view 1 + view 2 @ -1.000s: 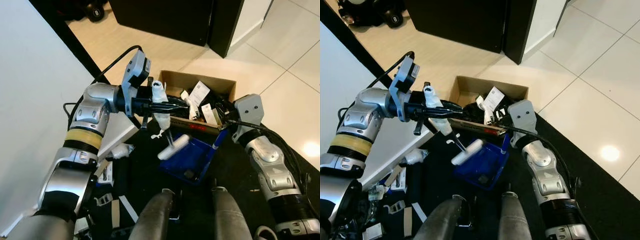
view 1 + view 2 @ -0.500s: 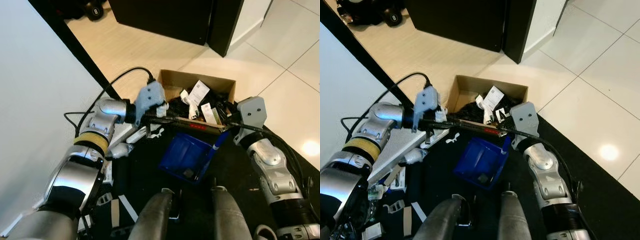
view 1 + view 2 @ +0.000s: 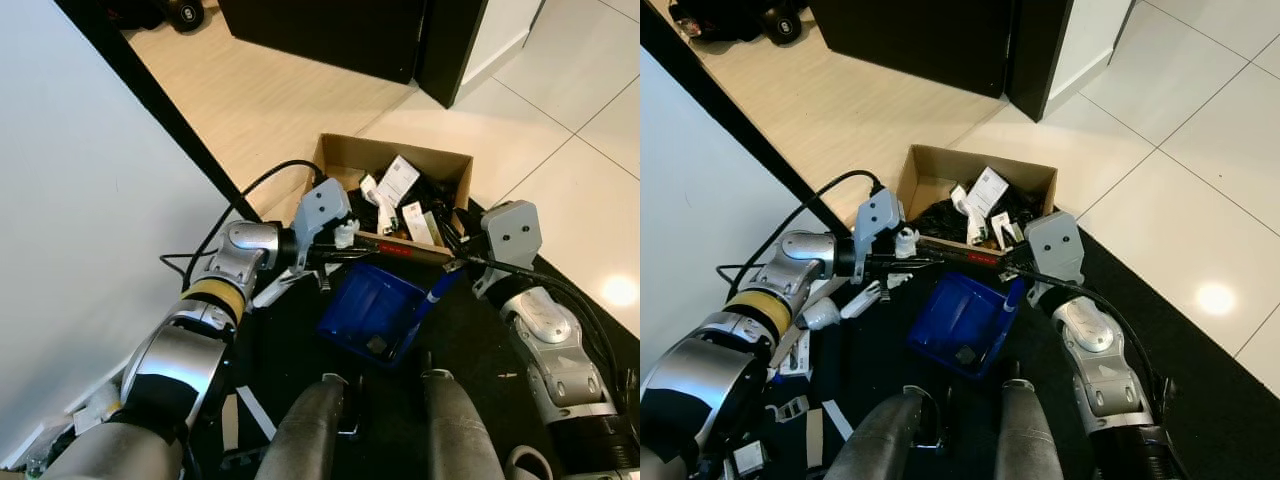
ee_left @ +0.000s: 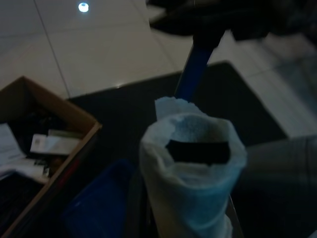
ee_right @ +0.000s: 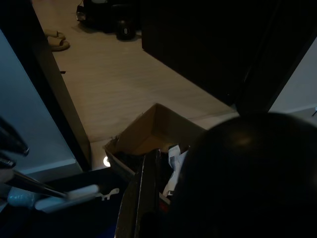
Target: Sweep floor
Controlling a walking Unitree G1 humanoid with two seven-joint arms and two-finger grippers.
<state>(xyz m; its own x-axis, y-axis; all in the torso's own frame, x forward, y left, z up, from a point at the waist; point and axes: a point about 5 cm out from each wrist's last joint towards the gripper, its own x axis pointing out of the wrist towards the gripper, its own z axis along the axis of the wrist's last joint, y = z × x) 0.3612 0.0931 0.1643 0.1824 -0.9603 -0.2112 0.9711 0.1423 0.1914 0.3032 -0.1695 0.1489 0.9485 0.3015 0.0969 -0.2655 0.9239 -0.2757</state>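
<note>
A white wall stands on the robot's left, with a black strip up its far side edge. Small white bits of litter lie on the dark mat near the wall. The left gripper reaches out low over the mat, just beside the cardboard box. Its fingers are closed on a white brush handle, which looks like a white tube wrapped around a black finger in the left wrist view. The white brush hangs down below the gripper, close to the mat.

In the middle, a blue dustpan rests on the mat, just in front of the box. The box is full of papers and dark things.

On the right, the right gripper grips the dustpan's blue handle. Its fingers are closed around it. Pale floor tiles lie past the mat.
</note>
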